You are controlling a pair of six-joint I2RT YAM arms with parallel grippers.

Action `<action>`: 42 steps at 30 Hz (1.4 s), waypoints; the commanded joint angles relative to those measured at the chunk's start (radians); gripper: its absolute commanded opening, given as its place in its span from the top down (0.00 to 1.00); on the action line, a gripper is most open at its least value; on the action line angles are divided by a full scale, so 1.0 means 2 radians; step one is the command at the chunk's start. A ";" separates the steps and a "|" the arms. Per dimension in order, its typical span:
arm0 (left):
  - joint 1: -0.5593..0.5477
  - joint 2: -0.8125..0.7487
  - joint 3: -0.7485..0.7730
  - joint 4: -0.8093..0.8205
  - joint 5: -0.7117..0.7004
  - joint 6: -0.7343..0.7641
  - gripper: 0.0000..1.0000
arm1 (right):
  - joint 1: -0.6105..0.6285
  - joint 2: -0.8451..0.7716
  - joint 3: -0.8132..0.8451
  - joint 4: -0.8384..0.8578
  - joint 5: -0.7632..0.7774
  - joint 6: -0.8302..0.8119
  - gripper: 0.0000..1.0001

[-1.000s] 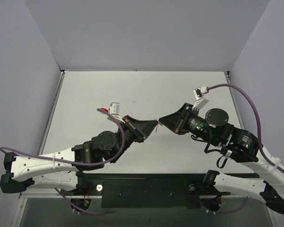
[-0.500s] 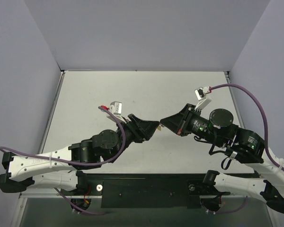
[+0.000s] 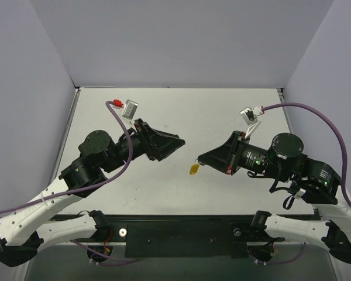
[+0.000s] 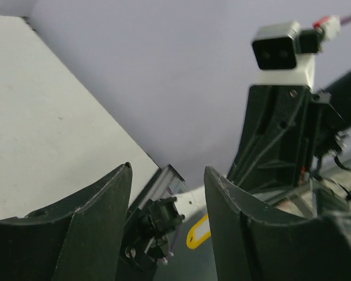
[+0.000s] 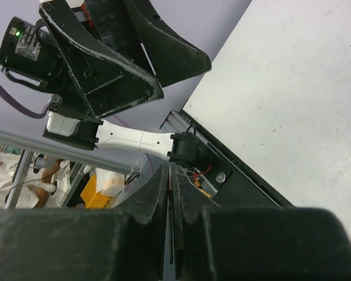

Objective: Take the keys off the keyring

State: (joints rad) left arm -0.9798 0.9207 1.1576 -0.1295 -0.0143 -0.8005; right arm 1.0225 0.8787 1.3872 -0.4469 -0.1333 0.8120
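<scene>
Overhead: the smooth yellow-orange oblong keyring [image 3: 193, 169] dangles from the right gripper [image 3: 200, 158], pinched shut; left gripper [image 3: 179, 142] well apart from it. Left wrist: black curved fingers [image 4: 99, 211] spread, holding nothing. Right wrist: jaws pressed flush together

Yellow-orange keyring [image 3: 193, 169], purple cables [image 3: 304, 107], black-and-white arms [image 3: 284, 158], pale grey desk [image 3: 210, 117], lilac-grey walls [image 3: 181, 41].
</scene>
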 commanded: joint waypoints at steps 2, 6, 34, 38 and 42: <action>0.017 0.005 -0.008 0.100 0.226 -0.003 0.39 | 0.001 0.013 0.028 0.018 -0.058 -0.010 1.00; 0.016 0.010 -0.022 0.146 0.276 -0.020 0.41 | 0.001 0.019 0.036 0.017 -0.063 -0.010 1.00; 0.017 0.021 -0.022 0.129 0.280 -0.016 0.44 | 0.002 0.026 0.049 0.027 -0.069 -0.003 1.00; 0.017 0.011 -0.025 0.123 0.260 -0.009 0.34 | 0.002 0.025 0.047 0.029 -0.071 -0.001 1.00; 0.017 0.000 -0.021 0.111 0.248 -0.006 0.29 | 0.002 0.020 0.043 0.028 -0.068 -0.001 1.00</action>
State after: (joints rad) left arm -0.9524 0.9421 1.0962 0.1169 0.5415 -0.8436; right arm 1.0222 0.9276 1.4441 -0.4500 -0.2443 0.8089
